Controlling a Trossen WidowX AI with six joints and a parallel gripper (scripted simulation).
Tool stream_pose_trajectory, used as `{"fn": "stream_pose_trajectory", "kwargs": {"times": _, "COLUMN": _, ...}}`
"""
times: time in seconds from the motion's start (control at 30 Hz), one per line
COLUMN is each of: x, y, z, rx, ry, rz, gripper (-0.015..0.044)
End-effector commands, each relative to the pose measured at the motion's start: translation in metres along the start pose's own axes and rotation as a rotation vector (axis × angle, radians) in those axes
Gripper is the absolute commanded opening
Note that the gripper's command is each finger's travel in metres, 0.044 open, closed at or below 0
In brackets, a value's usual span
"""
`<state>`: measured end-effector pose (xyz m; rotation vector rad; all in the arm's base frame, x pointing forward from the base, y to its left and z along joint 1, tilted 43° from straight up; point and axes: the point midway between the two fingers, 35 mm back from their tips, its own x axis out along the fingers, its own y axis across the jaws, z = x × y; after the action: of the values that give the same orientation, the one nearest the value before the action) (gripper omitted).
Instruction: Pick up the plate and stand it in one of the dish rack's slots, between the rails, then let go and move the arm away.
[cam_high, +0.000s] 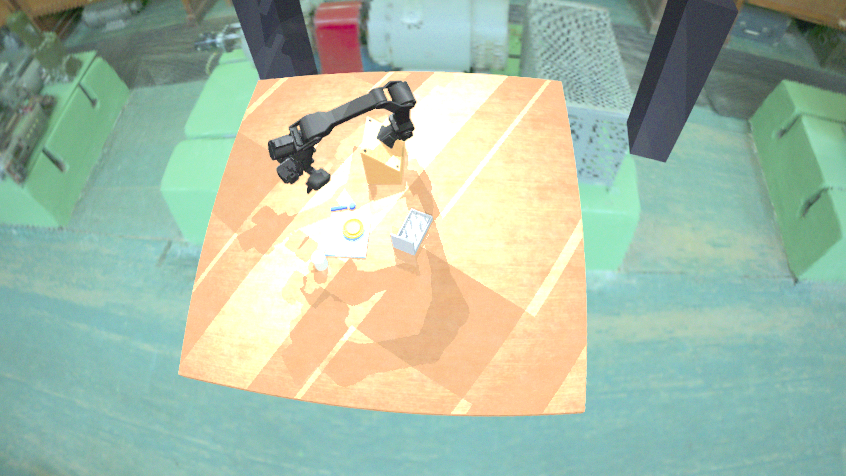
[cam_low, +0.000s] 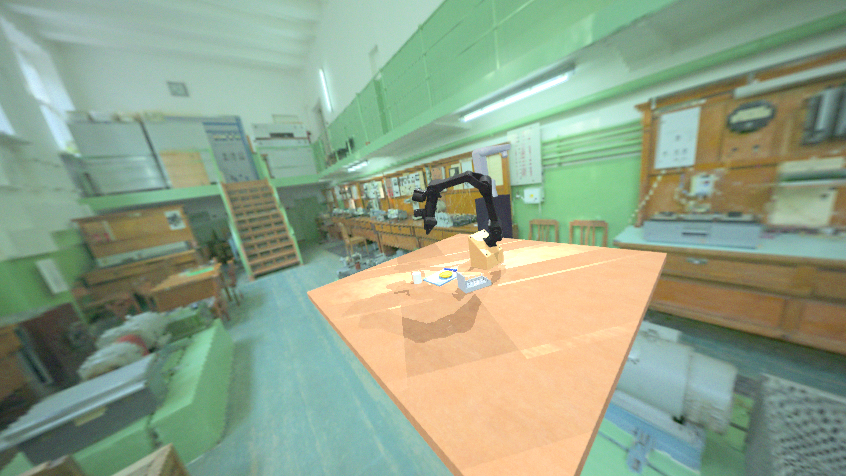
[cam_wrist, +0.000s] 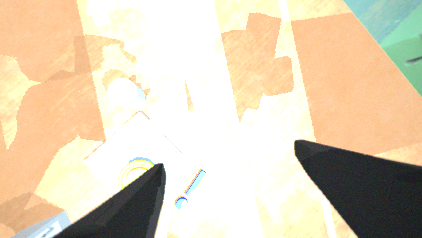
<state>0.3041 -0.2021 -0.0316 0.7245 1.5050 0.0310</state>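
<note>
Right now, the fingers (cam_high: 319, 179) (cam_low: 429, 226) are spread wide, with nothing pinched between them. They hang up in the air, tips pointing down, well above the counter (cam_high: 502, 361) (cam_low: 532, 384) (cam_wrist: 345, 75).

The yellow plate (cam_high: 353, 229) (cam_low: 445, 274) (cam_wrist: 134, 176) is lower than the fingers and off to one side, not touching them. It lies flat on a thin square board (cam_high: 354, 251) (cam_low: 434, 280) (cam_wrist: 145, 137). In the wrist view, the tip of the finger on the left hides a bit of the plate.

The gray dish rack (cam_high: 404, 243) (cam_low: 462, 282) (cam_wrist: 60, 221) sits on the counter, farther from the fingers than the plate is. Only a small corner of it peeks out by that same finger in the wrist view. The plate is out of the rack.

A little blue stick with a round end (cam_high: 338, 208) (cam_low: 450, 269) (cam_wrist: 195, 182) lies below the fingers, and shows in the gap between them in the wrist view. It is near the board, but bright light makes it hard to tell if they touch.

A white cup (cam_high: 320, 262) (cam_low: 417, 277) (cam_wrist: 125, 91) is below the fingers too, past the board and apart from them. The black arm (cam_high: 343, 115) (cam_low: 472, 177) bends high over from a wooden block (cam_high: 383, 176) (cam_low: 485, 255) to hold the fingers up.
</note>
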Motion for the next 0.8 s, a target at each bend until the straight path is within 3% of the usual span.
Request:
{"fn": "stream_pose_trajectory", "kwargs": {"times": 0.0, "x": 0.006, "y": 0.025, "z": -0.007, "rx": -0.102, "ry": 0.056, "rz": 0.039, "gripper": 0.04}}
{"fn": "stream_pose_trajectory", "kwargs": {"times": 0.47, "x": 0.019, "y": 0.116, "z": -0.044, "rx": -0.485, "ry": 0.252, "rz": 0.207, "gripper": 0.04}}
{"fn": "stream_pose_trajectory", "kwargs": {"times": 0.63, "x": 0.019, "y": 0.125, "z": -0.049, "rx": -0.522, "ry": 0.27, "rz": 0.226, "gripper": 0.04}}
{"fn": "stream_pose_trajectory", "kwargs": {"times": 0.77, "x": 0.054, "y": 0.129, "z": -0.058, "rx": -0.522, "ry": 0.268, "rz": 0.225, "gripper": 0.04}}
